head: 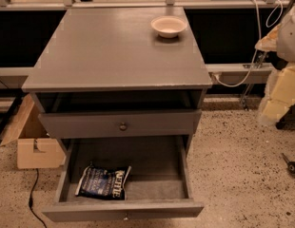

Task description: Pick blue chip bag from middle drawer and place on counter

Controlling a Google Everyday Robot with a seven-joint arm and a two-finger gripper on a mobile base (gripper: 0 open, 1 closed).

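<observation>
The small dark-blue crinkly foil chip bag [103, 182], with white "Kettle" written on it, lies flat in the front left of the pulled-out wide grey wooden middle drawer [159, 172]. The robot's pale gripper [280, 91] hangs far up and right of that drawer; I cannot tell its grip. Picking looks not yet begun, so next it must reach down into the drawer. The flat grey counter [114, 51] is above the drawer.

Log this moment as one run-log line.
blue chip bag: lying in open middle drawer | counter: bag not placed | gripper: up and right of drawer
</observation>
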